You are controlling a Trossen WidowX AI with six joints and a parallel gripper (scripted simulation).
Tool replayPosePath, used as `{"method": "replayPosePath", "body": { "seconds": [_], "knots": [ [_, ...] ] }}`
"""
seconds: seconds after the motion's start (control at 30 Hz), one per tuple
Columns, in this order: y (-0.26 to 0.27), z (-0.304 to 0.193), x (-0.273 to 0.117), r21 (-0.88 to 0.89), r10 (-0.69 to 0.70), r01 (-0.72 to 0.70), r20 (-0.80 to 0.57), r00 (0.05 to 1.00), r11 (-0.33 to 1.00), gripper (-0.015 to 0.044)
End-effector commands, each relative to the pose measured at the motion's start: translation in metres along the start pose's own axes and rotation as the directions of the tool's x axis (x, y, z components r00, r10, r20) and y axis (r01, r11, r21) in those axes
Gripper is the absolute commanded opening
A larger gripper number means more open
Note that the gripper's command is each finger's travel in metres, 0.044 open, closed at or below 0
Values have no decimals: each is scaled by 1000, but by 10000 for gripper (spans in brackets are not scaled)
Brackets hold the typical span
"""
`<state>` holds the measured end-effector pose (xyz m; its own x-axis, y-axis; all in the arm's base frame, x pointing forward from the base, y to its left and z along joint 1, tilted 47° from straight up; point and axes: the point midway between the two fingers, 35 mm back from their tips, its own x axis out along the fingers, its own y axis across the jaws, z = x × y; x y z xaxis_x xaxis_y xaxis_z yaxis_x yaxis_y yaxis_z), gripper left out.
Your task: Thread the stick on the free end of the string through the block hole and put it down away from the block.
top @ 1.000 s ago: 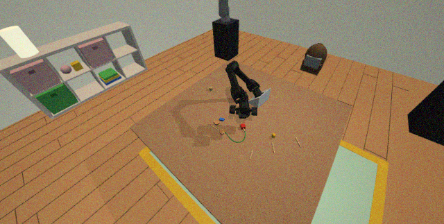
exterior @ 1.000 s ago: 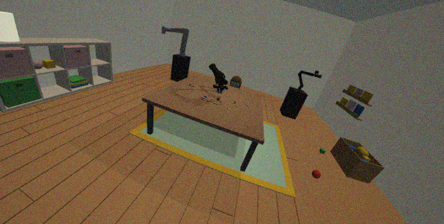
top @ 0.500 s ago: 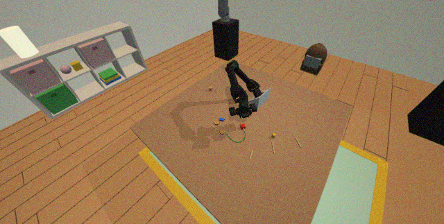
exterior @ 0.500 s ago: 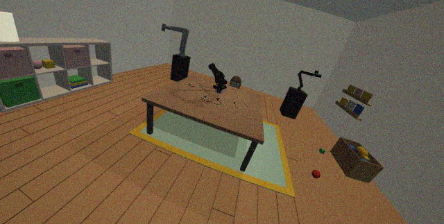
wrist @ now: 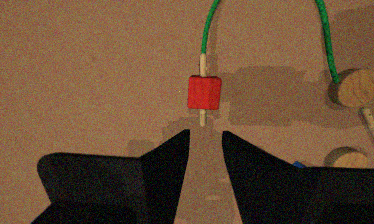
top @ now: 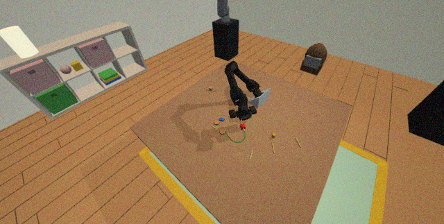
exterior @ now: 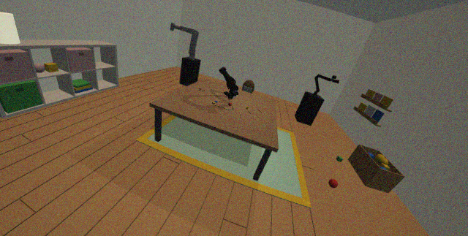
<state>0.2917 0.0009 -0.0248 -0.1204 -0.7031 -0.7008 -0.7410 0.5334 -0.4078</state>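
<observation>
The red block (top: 243,126) (exterior: 230,104) (wrist: 204,93) sits on the table. The thin wooden stick (wrist: 203,118) runs through its hole: a short tip shows on the side toward my gripper, and the rear part shows on the far side. The green string (top: 238,142) (wrist: 206,39) joins that rear end and curves round to the round wooden button (top: 222,132) (wrist: 359,88). No string shows on the tip side. My gripper (wrist: 205,135) is partly open and empty, above the table. In the wrist view its fingertips appear just short of the stick's tip, one on either side of its line.
Near the button lie a second wooden disc (top: 216,123) (wrist: 350,159), a loose stick (wrist: 373,131) and a blue block (top: 221,119). A yellow cylinder (top: 273,135) and loose sticks (top: 298,143) (top: 273,148) (top: 251,154) lie on the block's other side. A pale panel (top: 264,98) stands by the arm.
</observation>
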Motion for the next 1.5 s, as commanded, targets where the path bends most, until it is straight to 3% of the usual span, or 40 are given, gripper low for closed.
{"method": "replayPosePath", "body": {
  "seconds": [0.0,1.13,1.3,1.47],
  "knots": [
    [0,0,7,-7,-5,5,-3,1000,1000,121],
    [1,-4,57,-6,-7,7,-8,1000,1000,121],
    [0,-3,56,1,-2,2,-6,1000,1000,0],
    [0,-3,56,1,-2,2,-6,1000,1000,0]
  ]
}}
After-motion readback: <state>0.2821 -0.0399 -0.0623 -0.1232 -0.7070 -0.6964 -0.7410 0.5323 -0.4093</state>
